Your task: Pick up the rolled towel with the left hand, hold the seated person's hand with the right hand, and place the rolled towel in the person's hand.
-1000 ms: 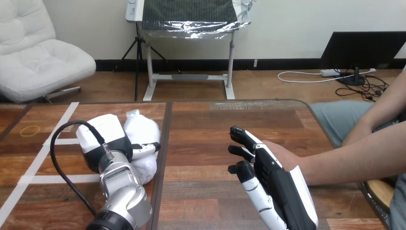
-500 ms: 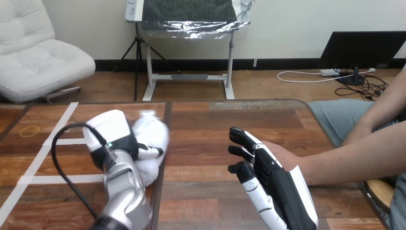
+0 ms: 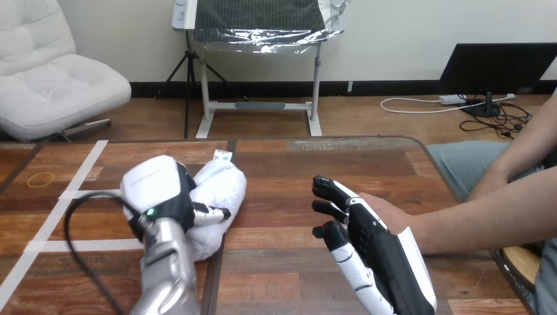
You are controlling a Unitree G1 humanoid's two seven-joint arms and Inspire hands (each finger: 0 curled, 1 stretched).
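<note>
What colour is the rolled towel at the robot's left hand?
Plain white: the fluffy rolled towel shows best in the head view.

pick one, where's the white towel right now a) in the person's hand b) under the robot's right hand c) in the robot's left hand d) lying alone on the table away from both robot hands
c, the left hand has its fingers curled round the towel, well apart from the person's hand at the right.

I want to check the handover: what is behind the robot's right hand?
The person's hand lies just behind the right hand, over the table, its forearm leading off to the right. The person's palm and fingers are covered, so contact cannot be judged.
</note>
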